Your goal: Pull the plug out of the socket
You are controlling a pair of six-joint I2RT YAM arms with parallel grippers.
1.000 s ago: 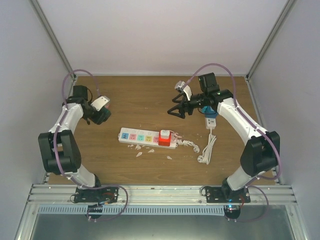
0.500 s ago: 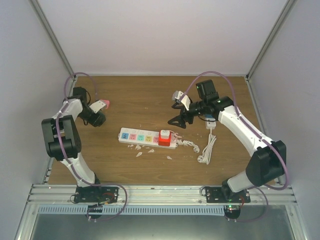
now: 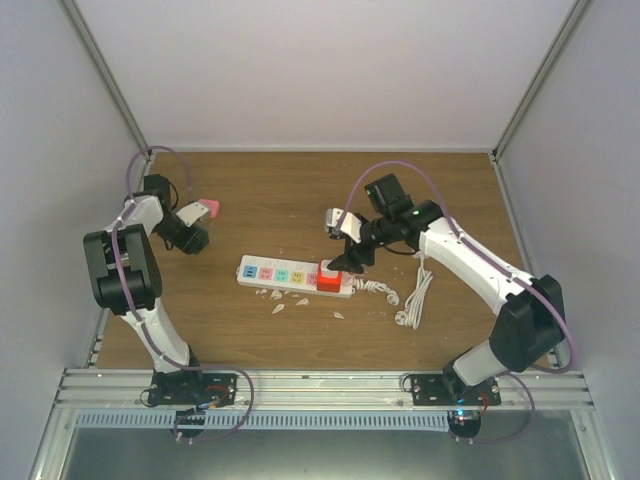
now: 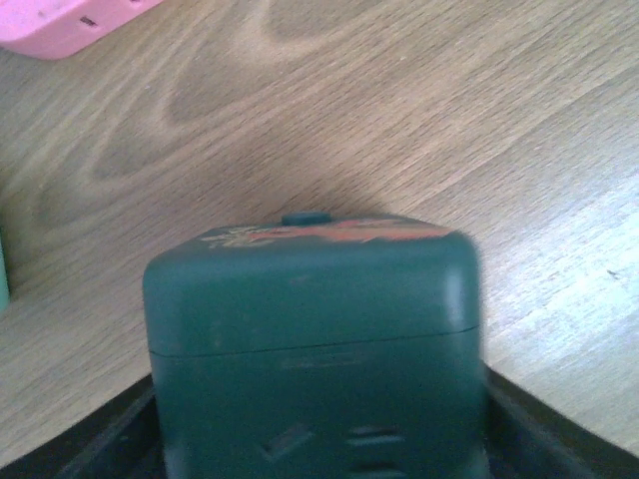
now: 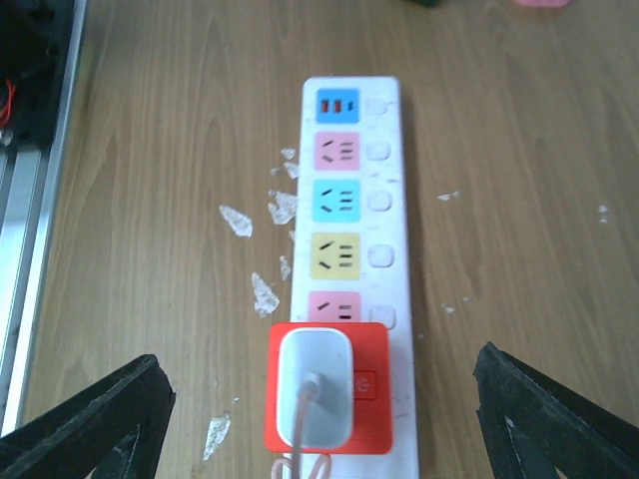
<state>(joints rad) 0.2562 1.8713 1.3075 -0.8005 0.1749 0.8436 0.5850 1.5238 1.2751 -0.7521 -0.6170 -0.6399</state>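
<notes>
The right gripper [image 3: 342, 266] was brought forward and leftward from the back of the counter [image 3: 280, 190] and is now held well above the plug [image 5: 313, 389] at the right end of the socket strip [image 5: 384, 239], jaws spread to either side of it. The left arm [image 3: 122, 268] was folded back, its elbow lowered and drawn rearward, and the left gripper [image 3: 188, 237] was pulled slightly nearer the counter's left edge.

A: Power strip [image 5: 385, 232]?
B: White body. Sockets run blue, pink, cyan, yellow, pink.
A: Plug [image 5: 314, 389]?
B: White. Adapter block [image 5: 371, 385] is red.
A: Table [image 5: 150, 200]?
B: Brown wood grain, with white flakes [image 5: 236, 221].
A: Left wrist view?
B: Dark green block [image 4: 310, 329] with a reddish streak on top, and a pink thing [image 4: 70, 20].
A: Right arm [image 3: 470, 255]?
B: White and black.
</notes>
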